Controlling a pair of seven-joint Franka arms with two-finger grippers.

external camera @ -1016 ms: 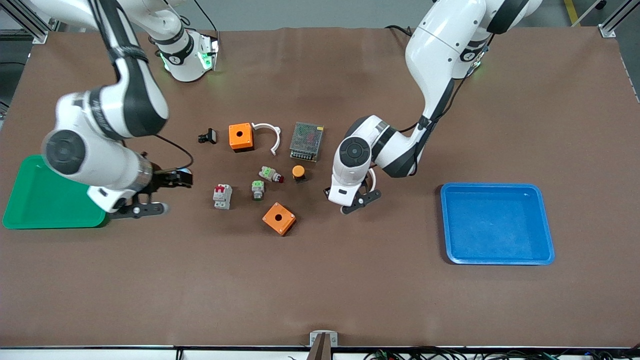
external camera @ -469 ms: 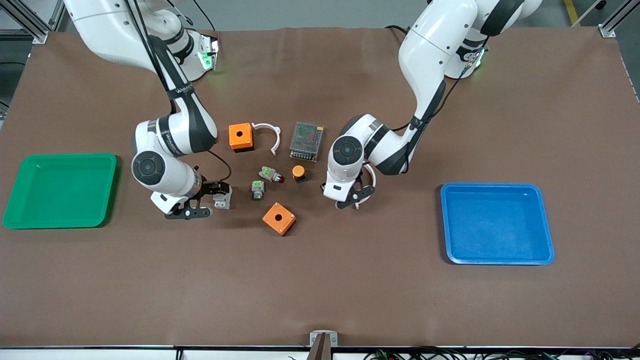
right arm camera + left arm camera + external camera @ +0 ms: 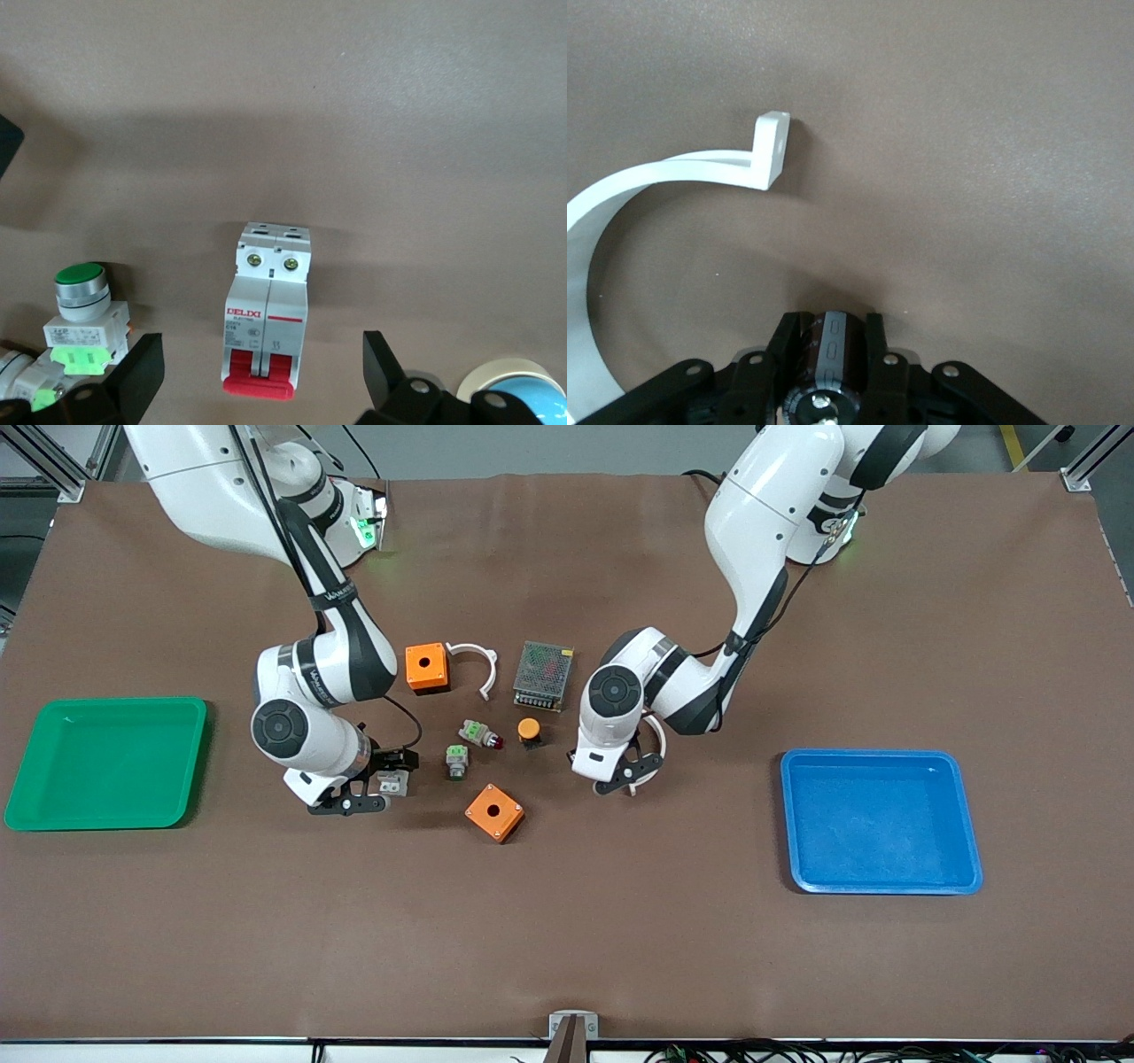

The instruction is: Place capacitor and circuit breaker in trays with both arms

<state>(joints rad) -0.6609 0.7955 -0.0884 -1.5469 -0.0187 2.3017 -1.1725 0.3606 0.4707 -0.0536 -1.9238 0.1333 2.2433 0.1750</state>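
Over the circuit breaker point(image 3: 266, 320) on the desk point(image 3: 567, 939), the right hand point(image 3: 372, 782) is spreading wide; the left hand point(image 3: 831, 347) is clenching the capacitor point(image 3: 830, 345), which may be slipping.

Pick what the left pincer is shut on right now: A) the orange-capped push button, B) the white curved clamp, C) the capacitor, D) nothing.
C: in the left wrist view the left pincer has both fingers pressed against the sides of the small dark capacitor, while the white curved clamp lies loose on the table.
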